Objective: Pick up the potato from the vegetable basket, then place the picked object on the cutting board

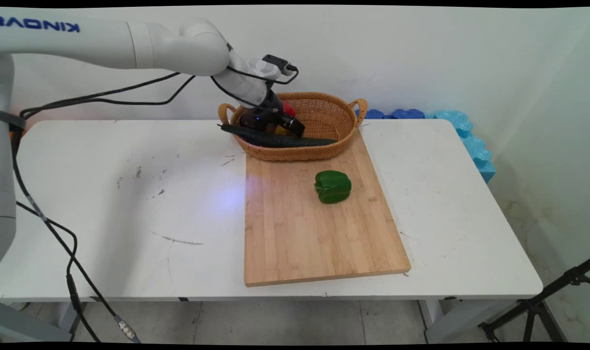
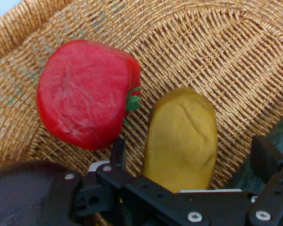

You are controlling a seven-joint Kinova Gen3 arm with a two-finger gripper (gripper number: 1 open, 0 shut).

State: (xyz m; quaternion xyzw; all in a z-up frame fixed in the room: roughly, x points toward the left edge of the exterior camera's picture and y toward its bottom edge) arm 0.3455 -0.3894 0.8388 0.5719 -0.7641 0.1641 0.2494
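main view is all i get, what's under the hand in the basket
Observer: A yellow potato lies on the basket floor, right between the jaws.
Operator: jaws open or shut
Observer: Open, one on each side of the potato, and neither touches it.
Operator: and the red thing i can just see
Observer: A tomato with a green stem, lying beside the potato and outside the jaws.
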